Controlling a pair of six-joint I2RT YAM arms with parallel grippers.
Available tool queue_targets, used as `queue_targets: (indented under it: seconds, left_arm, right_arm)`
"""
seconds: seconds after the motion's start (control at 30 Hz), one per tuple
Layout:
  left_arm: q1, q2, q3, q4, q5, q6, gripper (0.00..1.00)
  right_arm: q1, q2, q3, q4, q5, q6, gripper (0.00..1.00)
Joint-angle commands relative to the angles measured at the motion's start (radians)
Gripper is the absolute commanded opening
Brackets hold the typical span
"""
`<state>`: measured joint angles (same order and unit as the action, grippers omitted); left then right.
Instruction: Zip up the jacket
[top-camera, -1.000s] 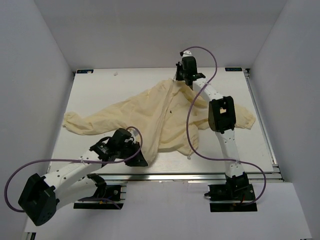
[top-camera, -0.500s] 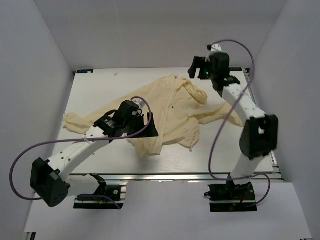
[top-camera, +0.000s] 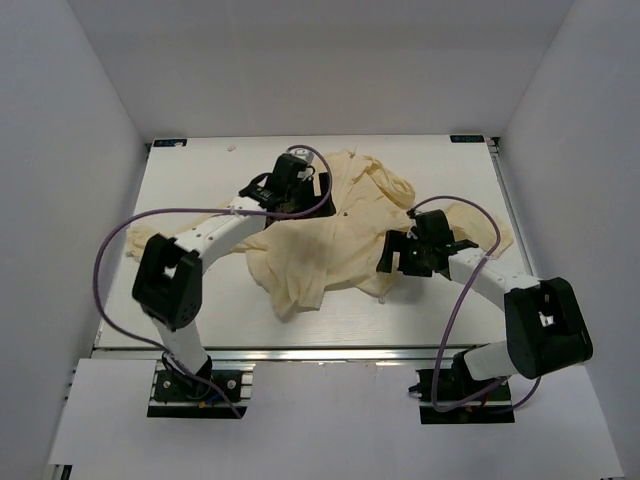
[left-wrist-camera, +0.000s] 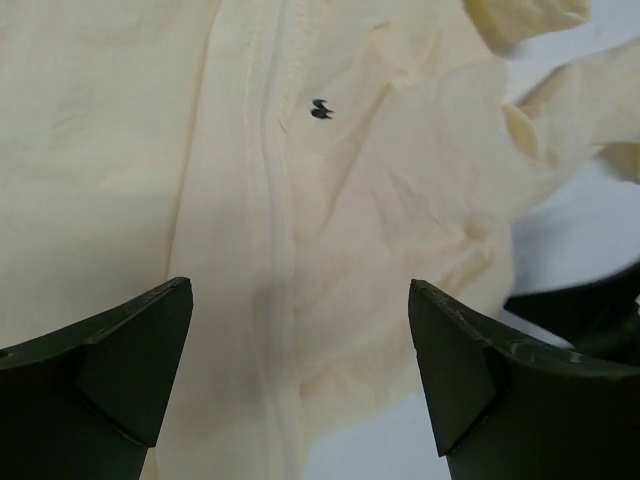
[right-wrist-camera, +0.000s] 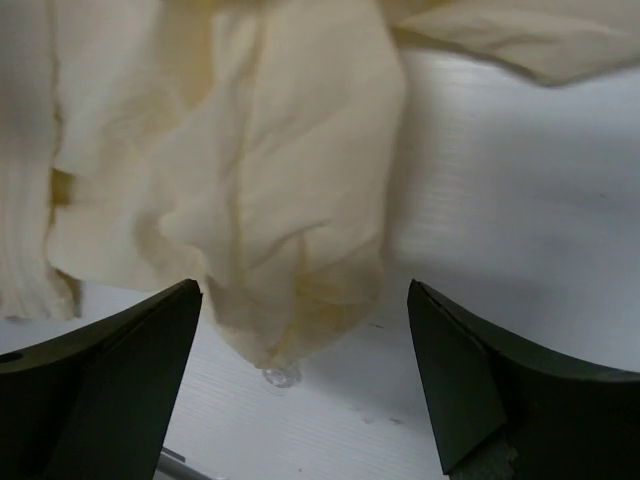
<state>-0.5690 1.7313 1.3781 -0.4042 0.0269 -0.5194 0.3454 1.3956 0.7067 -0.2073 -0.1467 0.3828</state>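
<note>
The pale yellow jacket (top-camera: 330, 245) lies crumpled across the middle of the white table, with its sleeves spread left and right. My left gripper (top-camera: 312, 196) hovers over its upper front, open and holding nothing. In the left wrist view the open left gripper (left-wrist-camera: 300, 285) frames the zipper seam (left-wrist-camera: 270, 200), which runs down the fabric, and a small black mark (left-wrist-camera: 320, 110) sits beside it. My right gripper (top-camera: 394, 256) is at the jacket's lower right edge, open. In the right wrist view the right gripper (right-wrist-camera: 303, 290) straddles a bunched hem corner (right-wrist-camera: 290, 250) with a small clear round piece (right-wrist-camera: 282, 376) at its tip.
The left sleeve (top-camera: 150, 242) reaches toward the table's left edge and the right sleeve (top-camera: 482, 226) toward the right. Purple cables (top-camera: 120, 240) loop off both arms. White walls close in the table (top-camera: 200, 310) on three sides.
The left arm swung from the near edge up over the jacket's upper front. The right arm came back from the far collar to the lower hem. Both grippers opened, and the jacket bunched.
</note>
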Motion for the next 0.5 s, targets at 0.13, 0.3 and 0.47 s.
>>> queue_targets:
  seconds: [0.13,0.3,0.47]
  left_arm:
    - [0.020,0.266,0.150,0.119,0.036,0.024,0.98]
    - [0.024,0.332,0.164,0.165,0.005,-0.001,0.98]
    - [0.035,0.387,0.177,0.174,-0.013,-0.014,0.98]
  right_arm:
    - [0.046,0.042,-0.016,0.141,-0.056,0.048,0.60]
    - [0.044,-0.047,-0.065,0.085,0.016,0.079,0.00]
    - [0.041,-0.284,-0.170,-0.169,0.133,0.154,0.00]
